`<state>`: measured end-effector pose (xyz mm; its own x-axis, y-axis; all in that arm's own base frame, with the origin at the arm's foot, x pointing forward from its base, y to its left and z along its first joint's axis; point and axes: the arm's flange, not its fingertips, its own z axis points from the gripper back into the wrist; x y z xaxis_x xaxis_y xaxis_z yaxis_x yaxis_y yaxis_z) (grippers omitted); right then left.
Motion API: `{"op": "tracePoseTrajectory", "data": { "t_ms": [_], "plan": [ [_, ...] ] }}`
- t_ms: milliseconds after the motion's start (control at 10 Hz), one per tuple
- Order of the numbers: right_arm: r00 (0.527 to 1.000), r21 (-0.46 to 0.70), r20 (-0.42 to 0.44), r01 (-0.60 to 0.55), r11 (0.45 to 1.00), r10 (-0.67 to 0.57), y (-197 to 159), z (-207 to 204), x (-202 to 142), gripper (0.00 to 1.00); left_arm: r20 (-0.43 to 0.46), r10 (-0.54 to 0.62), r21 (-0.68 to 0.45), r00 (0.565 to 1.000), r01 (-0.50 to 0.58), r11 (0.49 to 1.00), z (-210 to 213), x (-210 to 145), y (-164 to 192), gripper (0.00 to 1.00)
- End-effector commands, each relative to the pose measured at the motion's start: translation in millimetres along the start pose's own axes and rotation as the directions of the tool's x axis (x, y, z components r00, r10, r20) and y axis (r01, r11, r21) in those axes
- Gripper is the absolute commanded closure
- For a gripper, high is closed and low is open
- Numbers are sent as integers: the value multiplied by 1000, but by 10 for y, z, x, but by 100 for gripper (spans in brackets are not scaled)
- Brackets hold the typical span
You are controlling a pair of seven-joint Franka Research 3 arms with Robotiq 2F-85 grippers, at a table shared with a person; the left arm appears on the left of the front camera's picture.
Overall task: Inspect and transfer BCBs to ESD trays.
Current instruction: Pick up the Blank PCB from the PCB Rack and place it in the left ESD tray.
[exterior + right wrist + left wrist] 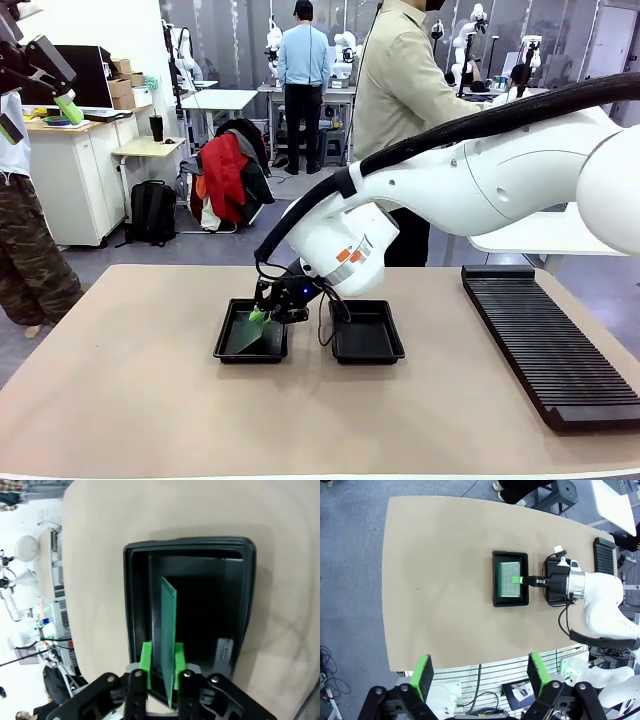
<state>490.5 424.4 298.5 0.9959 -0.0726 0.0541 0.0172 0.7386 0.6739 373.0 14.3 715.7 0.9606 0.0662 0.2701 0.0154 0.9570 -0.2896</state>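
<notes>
Bright, even overhead room light leaves only soft shadows on the table [130,380] around the tray [226,350], while both wrist views bow the table's edges and the tray's black floor swallows detail up close.

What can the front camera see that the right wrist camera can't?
The front view takes in the second, empty tray, the long ribbed rack and a person across the table. The right wrist view looks along the board edge-on, standing between the green fingers. Both show that board and the black tray under it.
</notes>
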Motion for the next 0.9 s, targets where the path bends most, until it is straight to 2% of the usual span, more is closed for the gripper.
{"op": "tracePoseTrajectory", "data": {
  "t_ms": [0,100,200,300,400,500,600,700,800],
  "plan": [
    [1000,-129,-8,8,992,-9,247,206,-7,75,-1,6,1,1000,-6,1000,-13,-4,7,0],
    [1000,-185,-9,2,983,-4,327,288,-7,39,-1,6,1,1000,-6,1000,-13,-4,7,0],
    [1000,-248,3,-3,969,4,421,388,-4,56,-1,6,1,1000,-6,1000,-13,-4,7,0],
    [1000,-328,14,-21,944,27,548,504,-1,19,-1,6,1,1000,-6,1000,-13,-4,7,0],
    [999,-405,13,-42,913,52,663,596,-3,36,-1,6,1,1000,-6,1000,-13,-4,7,0],
    [997,-470,8,-68,880,81,785,700,-28,0,-1,6,1,1000,-6,1000,-13,-4,7,0],
    [996,-513,8,-69,855,86,880,803,-59,16,-1,6,1,1000,-6,1000,-13,-4,7,0],
    [996,-547,12,-63,835,83,955,897,-97,0,-1,6,1,1000,-6,1000,-13,-4,7,0],
    [996,-567,11,-64,821,85,1026,984,-143,0,-1,6,1,1000,-6,1000,-13,-4,7,0]
  ]
}}
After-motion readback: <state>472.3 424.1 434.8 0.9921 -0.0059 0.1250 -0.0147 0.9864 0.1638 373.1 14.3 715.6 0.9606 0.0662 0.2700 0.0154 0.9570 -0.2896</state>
